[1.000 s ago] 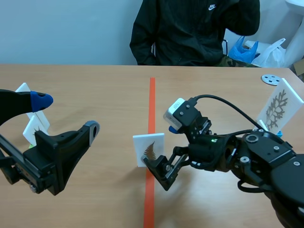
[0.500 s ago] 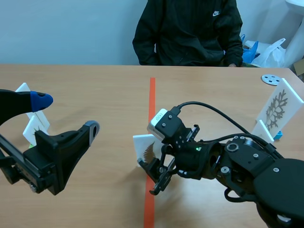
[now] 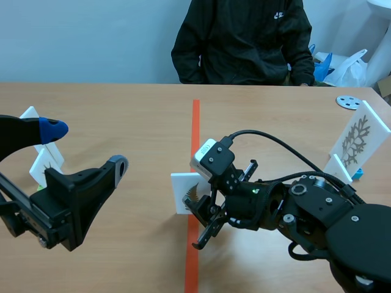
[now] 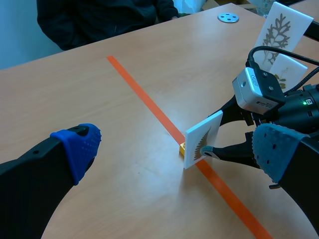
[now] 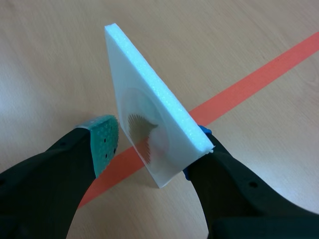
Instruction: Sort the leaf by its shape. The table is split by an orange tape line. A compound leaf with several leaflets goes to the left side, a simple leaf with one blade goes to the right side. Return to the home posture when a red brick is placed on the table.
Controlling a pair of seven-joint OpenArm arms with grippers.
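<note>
We see the white foam card with a printed fern-like leaf standing upright on the orange tape line of the wooden surface. Right pincer straddles it with fingers apart, the green pad just off the printed face, not clamped. Left pincer gapes wide, holds nothing and is well apart from the card.

— Where is the leaf card?
— Standing on the desk, right at the tape line, between my right jaws, which are spread either side of it.
— And the rest?
— A pair of cards stands at the far left, by my left jaws. A second pair stands at the far right, with a disc behind it. A person sits across the desk.
</note>
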